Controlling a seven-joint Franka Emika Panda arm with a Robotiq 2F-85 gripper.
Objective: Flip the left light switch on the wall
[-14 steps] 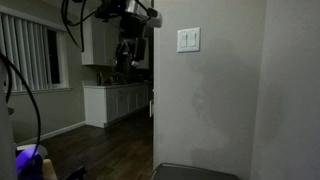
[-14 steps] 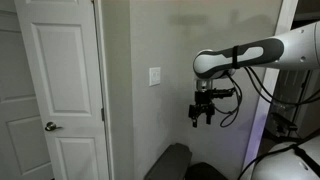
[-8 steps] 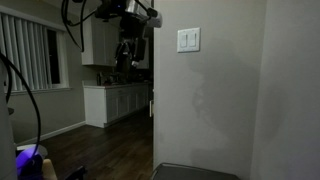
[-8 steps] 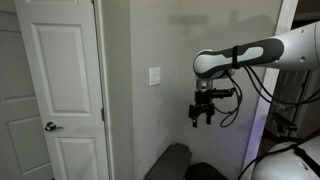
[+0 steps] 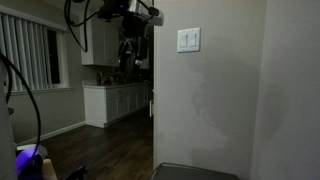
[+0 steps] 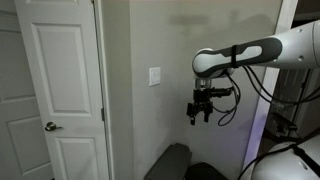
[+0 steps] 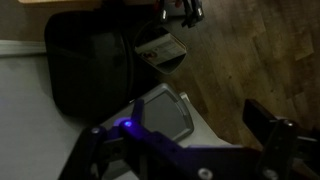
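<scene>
The small white two-switch plate (image 5: 188, 40) sits on the pale wall (image 5: 210, 100). Its left light switch (image 5: 184, 40) is the left narrow rocker. The plate also shows in an exterior view (image 6: 155, 76), where the left switch (image 6: 153, 76) is too small to read. My gripper (image 6: 200, 114) hangs downward from the white arm (image 6: 245, 53), away from the wall and a little below the plate's height. It shows dark near the wall corner in an exterior view (image 5: 127, 52). In the wrist view the gripper (image 7: 180, 140) is open and empty, facing the floor.
A white door (image 6: 60, 80) with a lever handle (image 6: 48, 126) stands beside the wall. A dark seat-like object (image 6: 175, 160) sits below the gripper and shows in the wrist view (image 7: 90, 60). White kitchen cabinets (image 5: 115, 100), window blinds (image 5: 30, 55) and wood floor (image 7: 250, 50) lie beyond.
The gripper has edged very slightly toward the wall. Its jaws stay open and nothing else has moved.
</scene>
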